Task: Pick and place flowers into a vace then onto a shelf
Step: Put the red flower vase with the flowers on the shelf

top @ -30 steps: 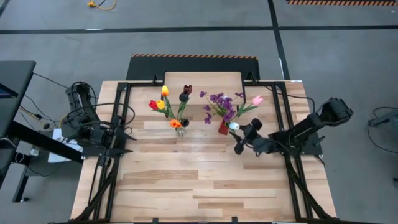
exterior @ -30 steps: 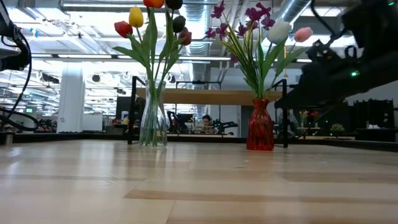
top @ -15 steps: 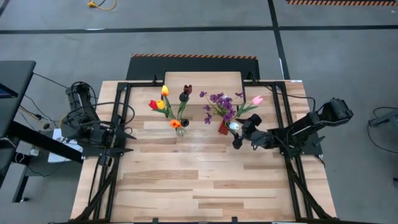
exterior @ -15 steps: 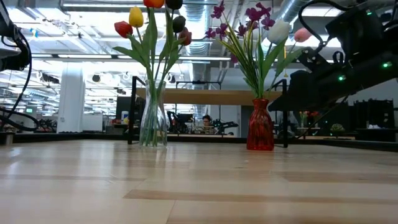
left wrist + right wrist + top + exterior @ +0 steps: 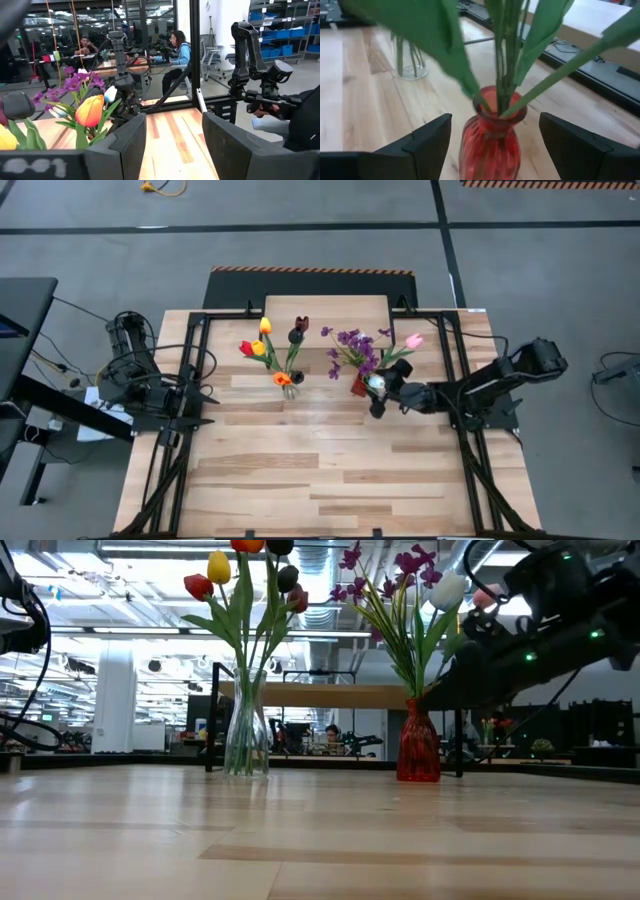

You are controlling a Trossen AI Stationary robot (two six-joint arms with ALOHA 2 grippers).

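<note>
The red vase stands on the bench before the shelf, flowers inside. The right gripper, spread wide, flanks its neck. Glass: rigid, slippery, top-heavy; grip at the neck. The left gripper waits unclenched at the bench's left edge.

- Grey concrete floor around the table, crossed by dark lines, with an orange-and-black striped strip at the far edge
- A yellow cable lies on the floor
- A dark desk stands at the left
- Ceiling with bright strip lights and silver ducts
- A white column stands at the left
- Glass partitions with black frames
- Two seated people at desks beyond the glass
- Shelving with blue bins along the wall
</note>
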